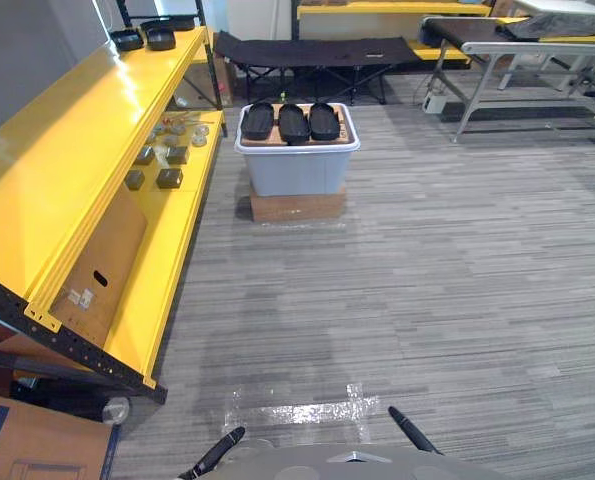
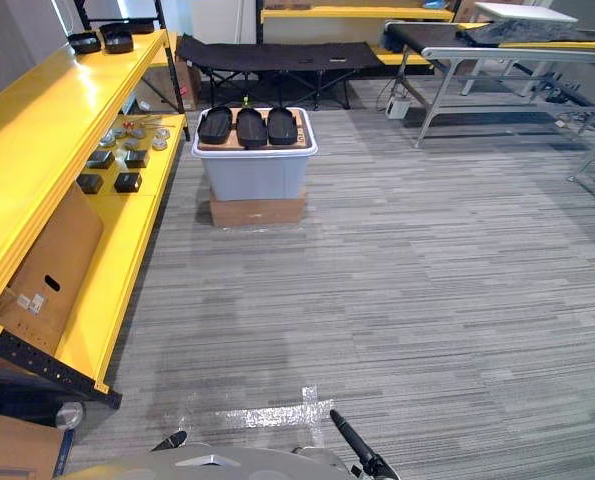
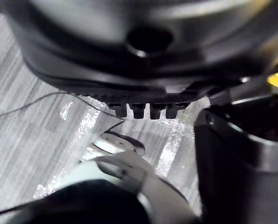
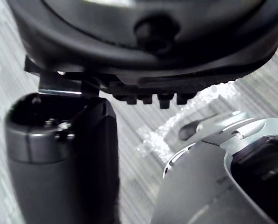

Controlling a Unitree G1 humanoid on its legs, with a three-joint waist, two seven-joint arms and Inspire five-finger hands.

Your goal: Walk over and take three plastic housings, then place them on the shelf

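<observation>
While the grey bin (image 1: 297, 170) stands well ahead on the carpet (image 1: 427, 300), just beside the far part of the yellow shelf (image 1: 67, 170), the three black housings (image 1: 293, 122) are well apart from both hands. They lie side by side on a brown board (image 1: 346, 128) that covers the top of the bin, so what is inside the bin cannot be seen. The bin itself sits on a flat cardboard box (image 1: 299, 207). On the top level of the shelf, at its far end, there are more black housings (image 1: 160, 38) of the same kind. The lower level carries four small dark boxes (image 1: 169, 178) and, behind them, some small clear items (image 1: 182, 128) that I cannot make out. A cardboard sheet (image 1: 102, 265) leans under the near part of the shelf. The left hand (image 3: 143, 70) and the right hand (image 4: 143, 56) hang low over the carpet, near a shiny patch of clear tape (image 1: 297, 410). Whether each hand is open or closed, I cannot tell.
</observation>
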